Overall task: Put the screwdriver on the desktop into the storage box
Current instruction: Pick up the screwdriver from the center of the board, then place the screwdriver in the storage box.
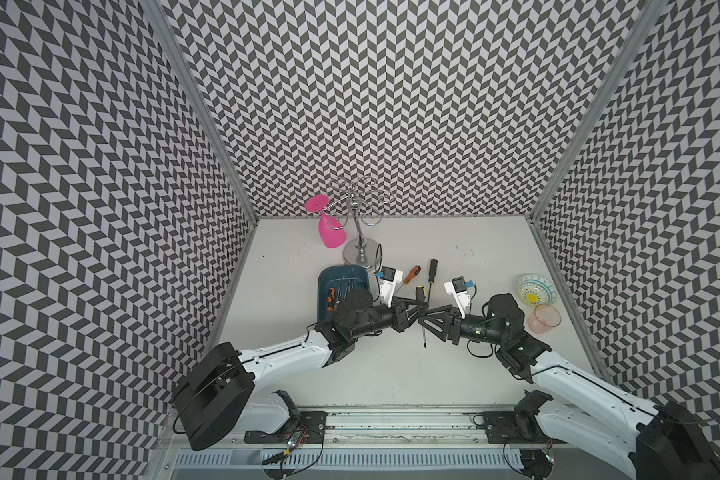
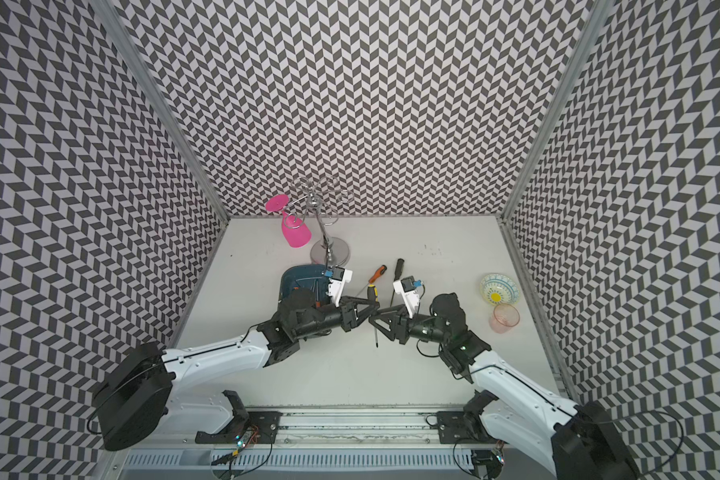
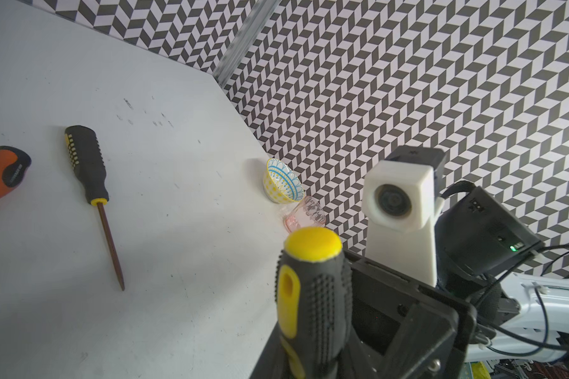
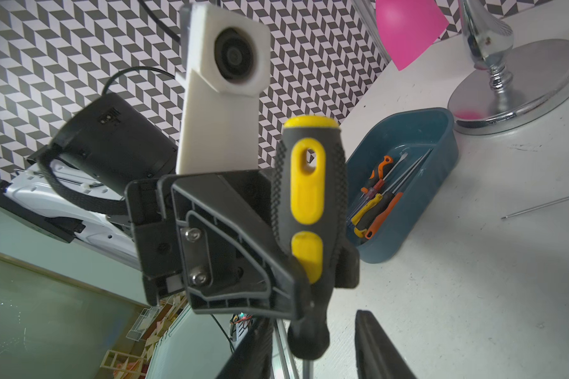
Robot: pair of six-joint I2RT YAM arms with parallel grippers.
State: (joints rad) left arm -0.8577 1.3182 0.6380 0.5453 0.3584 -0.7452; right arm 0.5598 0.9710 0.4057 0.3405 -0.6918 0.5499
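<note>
nearest you, over the middle of the desktop [image 1: 391,374], the two arms meet in a handover. the left gripper [image 4: 309,269] is pinched on the black-and-yellow screwdriver [image 4: 309,183] at its pebbled, rubbery handle. the domed yellow cap is up and the thin steel shank hangs below. the right gripper [image 1: 425,316] stands spread either side of the neck. back it straight off before you swing left, so its fingers don't snag the shank. just beyond sits the storage box [image 4: 418,226], a glossy teal tub with rounded corners, holding a heap of screwdrivers [image 4: 378,197]. lift the tip over its wall and lay the tool lengthwise. farther on, an orange-handled screwdriver [image 1: 412,274] and a black-handled screwdriver [image 1: 433,268] lie loose.
</note>
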